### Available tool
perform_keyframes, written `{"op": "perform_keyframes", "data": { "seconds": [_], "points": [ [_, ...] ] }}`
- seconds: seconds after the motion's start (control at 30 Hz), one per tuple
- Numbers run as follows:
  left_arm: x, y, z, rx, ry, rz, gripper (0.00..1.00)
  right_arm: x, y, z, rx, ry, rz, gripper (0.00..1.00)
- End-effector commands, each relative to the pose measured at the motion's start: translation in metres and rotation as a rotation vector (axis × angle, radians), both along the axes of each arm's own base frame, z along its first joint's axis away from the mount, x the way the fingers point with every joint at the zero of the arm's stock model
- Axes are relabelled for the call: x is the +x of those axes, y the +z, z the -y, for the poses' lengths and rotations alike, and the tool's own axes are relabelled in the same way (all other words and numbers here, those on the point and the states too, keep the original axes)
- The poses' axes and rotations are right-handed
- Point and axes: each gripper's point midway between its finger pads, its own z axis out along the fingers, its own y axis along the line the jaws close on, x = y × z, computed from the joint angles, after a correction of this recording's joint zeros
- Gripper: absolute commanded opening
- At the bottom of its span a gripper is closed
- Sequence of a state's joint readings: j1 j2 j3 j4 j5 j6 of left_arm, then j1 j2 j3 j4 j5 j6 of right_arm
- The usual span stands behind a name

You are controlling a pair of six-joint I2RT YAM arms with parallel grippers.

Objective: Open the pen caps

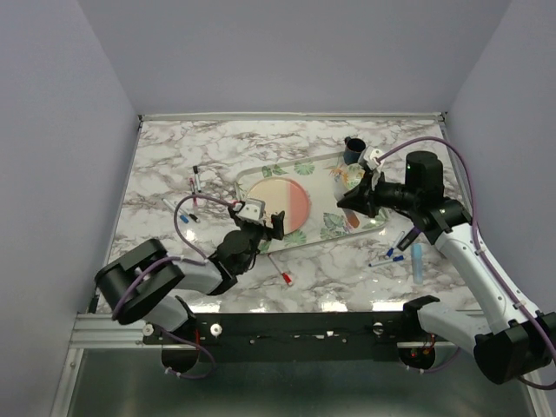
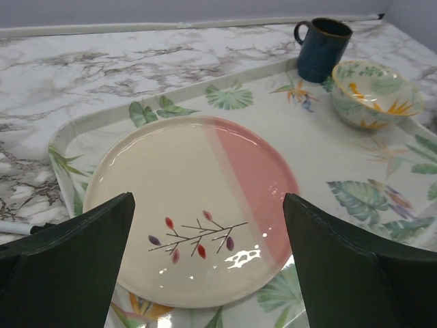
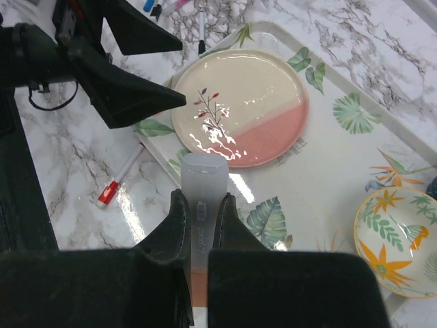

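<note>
At three o'clock, right gripper (image 3: pixel 203 202) clenches a frosted-capped orange highlighter (image 3: pixel 198 290); left gripper (image 2: pixel 208 199) gapes empty. Tugging the cap (image 3: pixel 205 174) could slip that narrow hold.

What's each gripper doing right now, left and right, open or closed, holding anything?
Left gripper: jaws open, holding nothing.
Right gripper: jaws closed on an orange highlighter with a frosted cap.

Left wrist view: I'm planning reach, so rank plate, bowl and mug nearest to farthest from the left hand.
1. Plate, straight ahead.
2. Bowl, far right.
3. Mug, beyond the bowl, slightly left.
</note>
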State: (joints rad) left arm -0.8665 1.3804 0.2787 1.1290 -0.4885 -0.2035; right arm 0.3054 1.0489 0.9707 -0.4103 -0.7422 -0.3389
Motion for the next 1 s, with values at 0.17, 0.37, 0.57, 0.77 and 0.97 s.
{"op": "perform_keyframes", "data": {
  "seconds": [0.17,0.37,0.57,0.77,0.97],
  "points": [
    [0.034,0.036,0.015,-0.123,0.192,0.219,0.99,0.006,0.010,0.010,0.034,-0.040,0.022,0.01],
    [0.050,0.028,0.030,-0.063,0.214,0.230,0.99,0.007,0.008,0.011,0.037,-0.042,0.011,0.01],
    [0.073,0.022,0.031,-0.072,0.339,0.217,0.99,0.007,0.008,0.012,0.039,-0.041,0.008,0.01],
    [0.072,0.040,0.031,-0.098,0.332,0.243,0.99,0.008,0.003,0.013,0.036,-0.044,-0.005,0.01],
    [0.056,0.085,0.019,-0.236,0.303,0.285,0.99,0.004,0.013,-0.002,0.153,-0.006,-0.086,0.01]
  ]
}}
